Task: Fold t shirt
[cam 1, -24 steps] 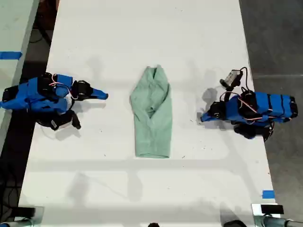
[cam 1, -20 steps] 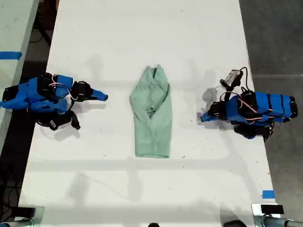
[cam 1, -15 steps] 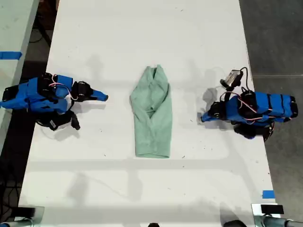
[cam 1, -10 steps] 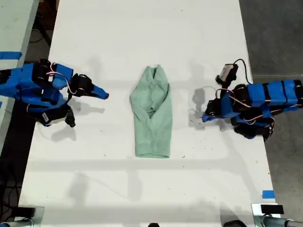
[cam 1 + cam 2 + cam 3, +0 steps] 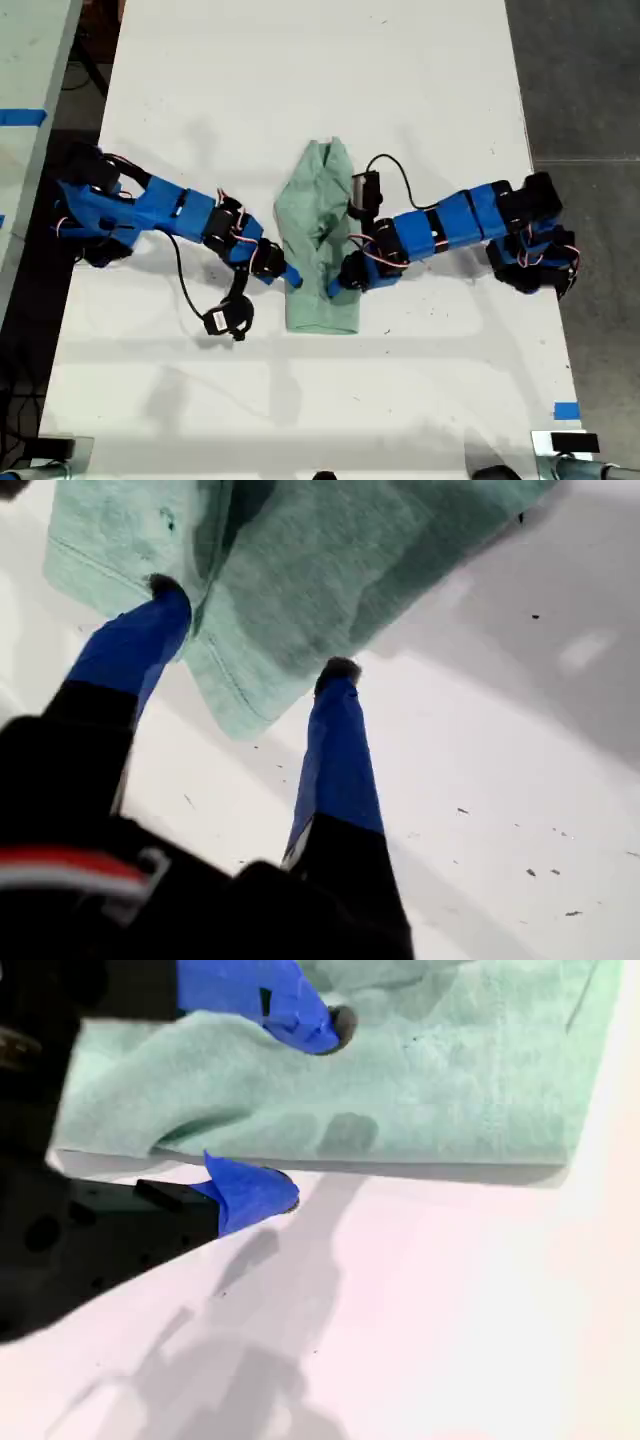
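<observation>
Shirt lay mid-table. My first gripper and second gripper straddled opposite hem edges, jaws wide. Advice: pinch both layers together before lifting.

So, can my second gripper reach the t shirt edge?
Probably yes: my second gripper is open at the t shirt edge, one jaw over the fabric, the other over bare table; nothing blocks it.

The t shirt, pale mint-green and wrinkled, lies seemingly folded lengthwise mid-table.
</observation>
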Controlling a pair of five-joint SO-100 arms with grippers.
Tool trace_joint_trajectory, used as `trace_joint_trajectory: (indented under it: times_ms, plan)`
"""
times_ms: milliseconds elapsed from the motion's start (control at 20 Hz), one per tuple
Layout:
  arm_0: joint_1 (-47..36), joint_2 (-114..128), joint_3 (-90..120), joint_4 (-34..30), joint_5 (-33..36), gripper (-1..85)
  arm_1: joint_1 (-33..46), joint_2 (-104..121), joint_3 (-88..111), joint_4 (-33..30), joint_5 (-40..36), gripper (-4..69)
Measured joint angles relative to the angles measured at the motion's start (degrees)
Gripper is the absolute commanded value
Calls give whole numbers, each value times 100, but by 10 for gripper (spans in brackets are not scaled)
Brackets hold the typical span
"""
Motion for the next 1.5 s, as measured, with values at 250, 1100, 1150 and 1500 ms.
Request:
trace_joint_trajectory:
  times_ms: [250, 1100, 1150, 1500]
  plan:
    - [88, -1327, -984, 0, 18, -1, 0, -448, -9, -79, -18, 248]
    - [1002, -1433, -2575, 800, -237, -2, -940, -1002, -2074, 448, 826, -6]
    - [844, -1151, -2575, 984, -176, -2, -738, -773, -2074, 527, 633, -6]
    - [-1239, -70, -2575, 1433, 791, 51, 1494, 44, -2074, 879, -677, 85]
